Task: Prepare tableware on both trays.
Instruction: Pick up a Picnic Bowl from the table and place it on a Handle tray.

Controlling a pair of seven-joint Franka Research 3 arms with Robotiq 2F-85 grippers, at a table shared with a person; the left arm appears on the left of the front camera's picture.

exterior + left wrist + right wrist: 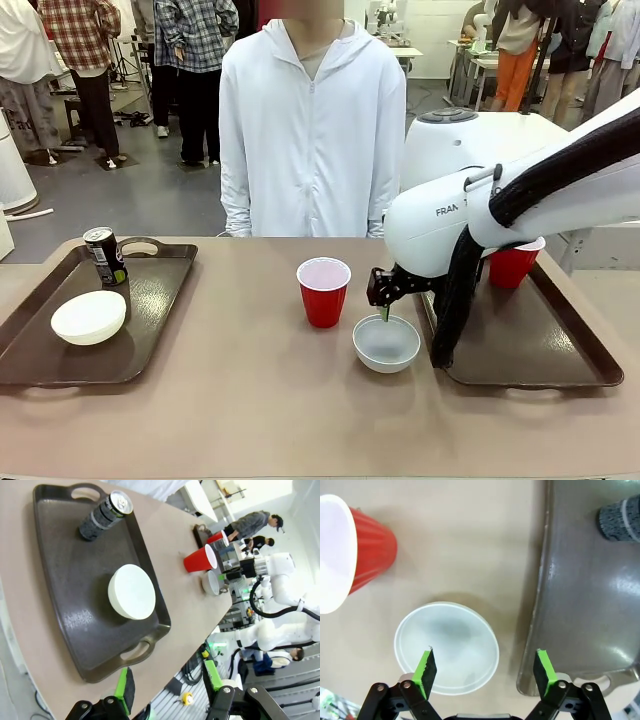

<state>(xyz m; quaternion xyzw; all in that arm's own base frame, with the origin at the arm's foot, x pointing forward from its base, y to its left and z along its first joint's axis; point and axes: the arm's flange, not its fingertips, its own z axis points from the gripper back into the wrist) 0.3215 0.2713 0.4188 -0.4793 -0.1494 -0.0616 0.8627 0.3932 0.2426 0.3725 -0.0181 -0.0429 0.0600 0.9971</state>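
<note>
Tan tabletop point(230, 400) fills the lower front view, and a person in a white zip jacket point(312, 130) stands behind it at top centre. We see the left tray point(150, 300) at lower left. It holds a dark can point(105, 256) upright near its far end and a white bowl point(88, 317) nearer the front; we can't tell if that bowl is upside down. The right tray point(540, 350) sits at lower right, partly hidden by the right arm, with a red cup point(513, 264) at its far end. A centre cup point(323, 290), also red, stands upright on bare table mid-frame. Just beside it, lower right, a table bowl point(386, 343) rests mouth up, close to the right tray's rim.

The right gripper point(385, 312) hangs over this bowl, fingers spread wide and empty. In the right wrist view one pad sits over the bowl, the other over the tray rim. A second can point(620, 517) shows on that tray at upper right. The left gripper point(168, 682) is at the bottom of the left wrist view, fingers apart with nothing between them, the left tray above it in frame.
</note>
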